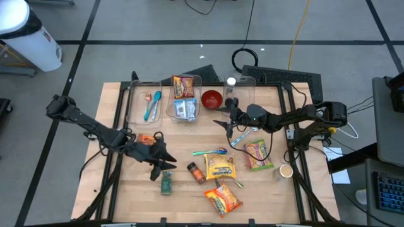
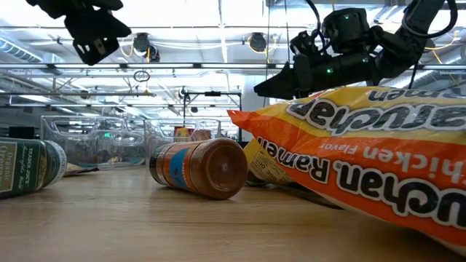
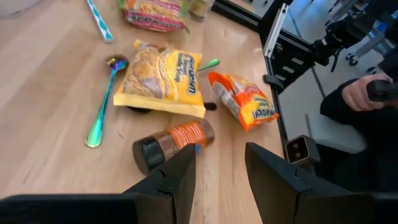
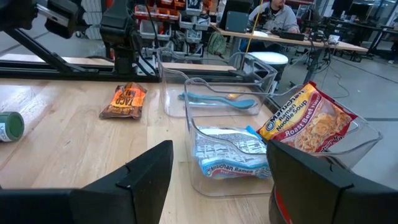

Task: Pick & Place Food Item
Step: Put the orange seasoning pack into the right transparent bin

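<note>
Food lies loose on the wooden table: a brown spice jar [image 1: 196,172] [image 3: 174,142] on its side, a yellow noodle packet [image 1: 219,167] [image 3: 161,78], an orange ramen packet [image 1: 222,198] [image 3: 245,102], another ramen packet [image 1: 257,154], a green jar [image 1: 166,183] and an orange snack packet [image 1: 146,138]. My left gripper [image 1: 163,165] [image 3: 221,180] hovers open above the table, just left of the brown jar, with nothing between its fingers. My right gripper [image 1: 224,121] [image 4: 221,180] stands open and level at the centre right, pointing at a clear bin [image 4: 292,180] holding two ramen packets [image 4: 305,121].
Two clear bins stand at the far edge, one with blue utensils [image 1: 151,104], beside a red bowl [image 1: 211,99] and a clear container [image 1: 237,85]. An iridescent spoon [image 1: 211,152] and a blue utensil [image 1: 240,140] lie mid-table. A small clear jar sits near the right edge. A person's hand [image 3: 367,93] shows beyond the table.
</note>
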Available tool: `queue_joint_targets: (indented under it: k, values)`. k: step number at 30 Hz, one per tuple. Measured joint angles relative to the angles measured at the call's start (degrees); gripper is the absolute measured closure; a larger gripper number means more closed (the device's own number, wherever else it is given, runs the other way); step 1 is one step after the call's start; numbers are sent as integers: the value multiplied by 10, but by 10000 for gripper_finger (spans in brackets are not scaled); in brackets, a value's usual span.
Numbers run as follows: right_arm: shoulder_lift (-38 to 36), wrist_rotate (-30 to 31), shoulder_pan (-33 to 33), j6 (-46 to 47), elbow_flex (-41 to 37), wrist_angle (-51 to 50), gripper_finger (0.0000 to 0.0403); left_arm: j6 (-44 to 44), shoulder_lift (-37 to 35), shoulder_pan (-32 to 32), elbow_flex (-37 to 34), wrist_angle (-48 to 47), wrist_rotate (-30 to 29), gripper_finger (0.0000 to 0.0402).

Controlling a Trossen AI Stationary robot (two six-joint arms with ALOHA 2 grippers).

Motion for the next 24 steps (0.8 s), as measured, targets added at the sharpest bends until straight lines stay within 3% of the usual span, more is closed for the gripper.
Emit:
queue_joint_targets:
  k: [7, 12, 20, 24]
  values:
    - [0, 0, 0, -1, 0, 0, 152, -27, 0, -9, 0, -49, -27, 256]
    - [0, 0, 0, -2, 0, 0, 152, -83, 0, -7, 0, -140, -44, 256]
    - [0, 0, 0, -2, 0, 0, 152, -188, 0, 0, 0, -275, -158, 256]
    - [0, 0, 0, -2, 0, 0, 152, -230, 4, 27, 0, -323, -179, 256]
